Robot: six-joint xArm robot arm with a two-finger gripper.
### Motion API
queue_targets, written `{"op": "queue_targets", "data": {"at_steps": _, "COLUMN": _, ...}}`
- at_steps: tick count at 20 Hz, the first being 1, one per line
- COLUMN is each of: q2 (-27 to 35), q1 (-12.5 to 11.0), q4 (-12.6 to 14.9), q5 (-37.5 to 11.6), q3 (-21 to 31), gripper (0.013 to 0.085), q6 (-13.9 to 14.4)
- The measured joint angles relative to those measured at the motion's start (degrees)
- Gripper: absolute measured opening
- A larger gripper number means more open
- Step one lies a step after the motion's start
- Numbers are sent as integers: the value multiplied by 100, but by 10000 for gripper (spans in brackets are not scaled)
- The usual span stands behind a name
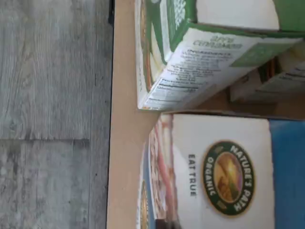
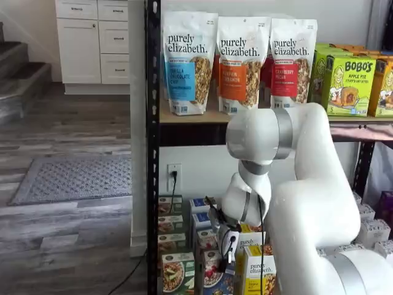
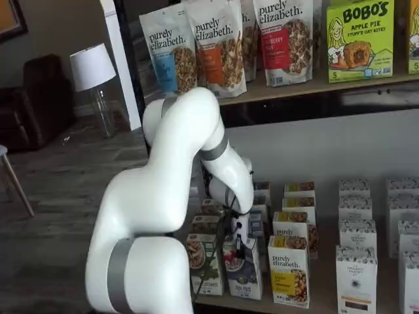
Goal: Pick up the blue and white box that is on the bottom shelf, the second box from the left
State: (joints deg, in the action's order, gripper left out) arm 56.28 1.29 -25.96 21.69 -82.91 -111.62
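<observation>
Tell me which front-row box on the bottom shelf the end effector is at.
The blue and white box, with the bowl and red berries on its front. The end effector sits on its top, between the green box and the yellow purely elizabeth box.

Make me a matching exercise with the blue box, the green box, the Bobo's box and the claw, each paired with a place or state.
Things:
1. blue box
2. green box
3. Bobo's box
4. claw

Places or states:
A. on the upper shelf
B. shut
C. bottom shelf, next to the black post
D. gripped at its top

Pairs: 1-D, 2-C, 3-A, 4-B
</observation>
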Motion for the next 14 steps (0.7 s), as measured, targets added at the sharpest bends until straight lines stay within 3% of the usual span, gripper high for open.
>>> {"op": "queue_targets", "data": {"at_steps": 8, "q2": -410, "q1": 123, "q4": -381, "q5": -243, "q3": 655, "gripper": 490, "q6": -279}}
{"op": "queue_targets", "data": {"at_steps": 14, "q2": -869, "q1": 223, "q4": -847, "q5": -449, "q3": 1366, "gripper": 490, "q6": -661}}
